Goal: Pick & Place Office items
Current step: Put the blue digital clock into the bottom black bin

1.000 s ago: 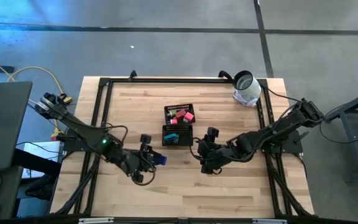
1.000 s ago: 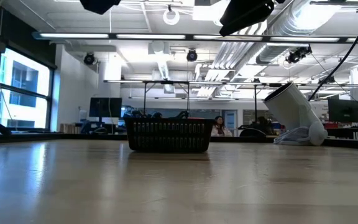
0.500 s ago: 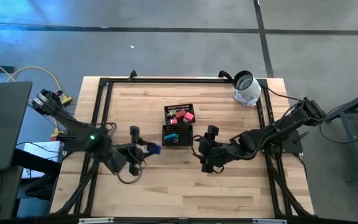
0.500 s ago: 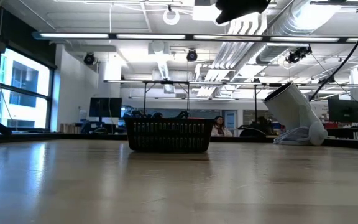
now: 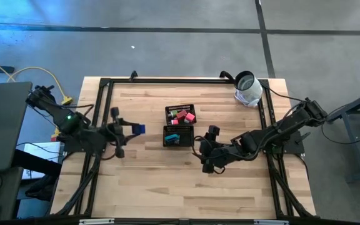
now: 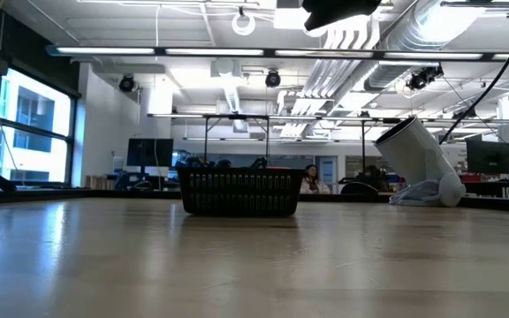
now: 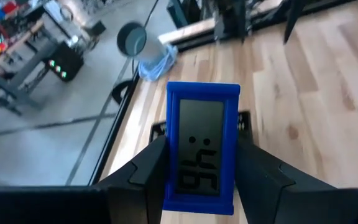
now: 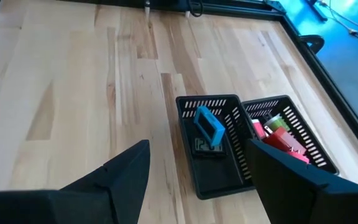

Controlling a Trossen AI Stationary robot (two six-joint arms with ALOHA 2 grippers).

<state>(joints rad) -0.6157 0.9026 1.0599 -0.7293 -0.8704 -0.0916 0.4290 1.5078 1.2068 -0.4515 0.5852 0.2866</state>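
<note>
Fingers (image 7: pixel 135 180) of the left arm hold the blue clock (image 7: pixel 202 147) upright, off to the black tray's (image 5: pixel 179 127) left side.

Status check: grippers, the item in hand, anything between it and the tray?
Left gripper shut on blue clock, held left of black tray. Right gripper open, empty, near tray. Path to tray looks clear.

Wood table (image 5: pixel 167 181) w/ mesh tray (image 5: pixel 179 135) & white roll (image 5: pixel 249 89).
</note>
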